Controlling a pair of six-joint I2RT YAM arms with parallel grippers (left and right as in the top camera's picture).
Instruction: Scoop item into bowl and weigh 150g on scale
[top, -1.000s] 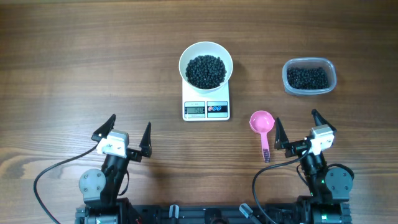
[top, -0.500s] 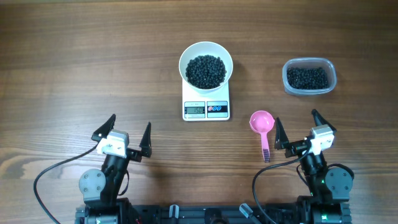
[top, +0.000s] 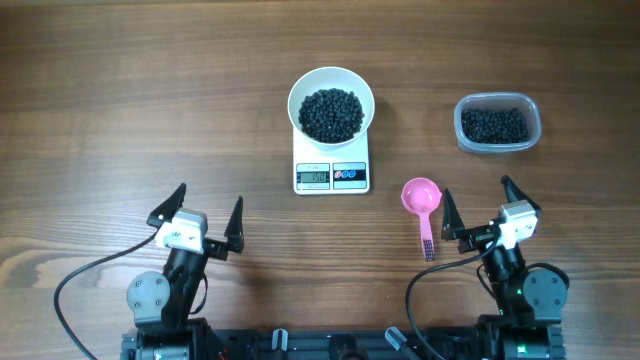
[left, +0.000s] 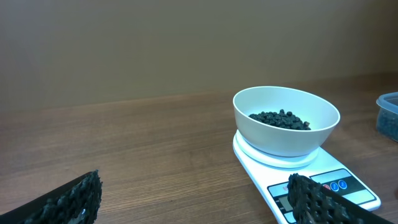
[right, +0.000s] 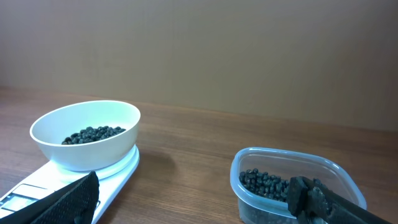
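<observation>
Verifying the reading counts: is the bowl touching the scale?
Touching. The left wrist view shows the bowl seated directly on top of the scale.

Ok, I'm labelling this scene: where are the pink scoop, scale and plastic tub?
pink scoop (top: 420, 195), overhead view, on its round cup.
scale (top: 331, 176), overhead view, on its front panel.
plastic tub (top: 460, 125), overhead view, on its left rim.

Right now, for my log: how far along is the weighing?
Looks done: black beans sit in the round white bowl on the white digital scale. In hand: nothing; left pincer and right pincer open, pink plastic scoop lies loose. Left: confirming the unreadable display.
</observation>
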